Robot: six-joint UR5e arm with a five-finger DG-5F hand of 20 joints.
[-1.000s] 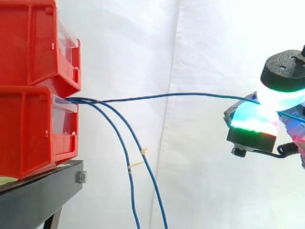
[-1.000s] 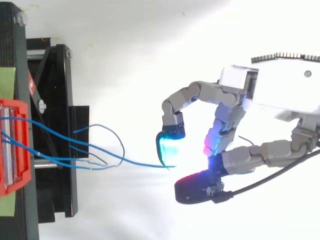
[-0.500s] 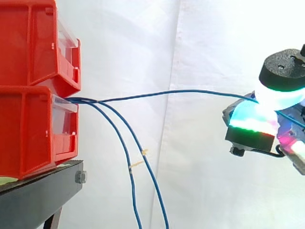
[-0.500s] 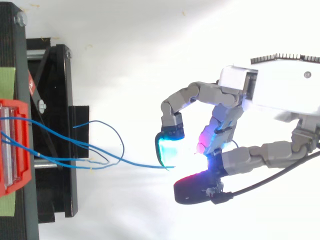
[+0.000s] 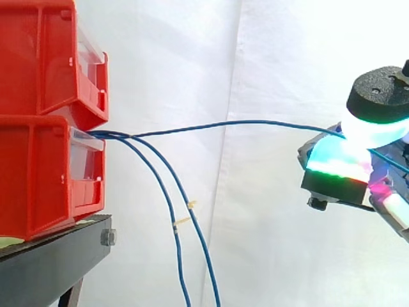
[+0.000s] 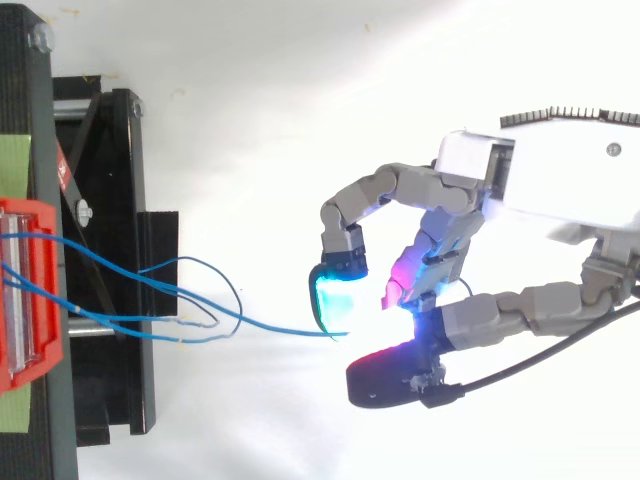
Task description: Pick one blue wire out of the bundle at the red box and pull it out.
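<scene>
While thin blue wire [image 5: 243, 122] spans from lower red plastic bin [image 5: 38, 173] front edge, robot hand [image 6: 560, 190] pinch-grips it betw. pads.

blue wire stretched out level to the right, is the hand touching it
Touching. In the side view the blue wire runs straight in between the glowing pads of the hand, which pinch it; in the top view it ends at the cyan pad.

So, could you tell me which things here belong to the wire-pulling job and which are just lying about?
Job: hand, held wire, loose wires, lower bin.
Lying about: upper bin, stand, curtain.
</scene>
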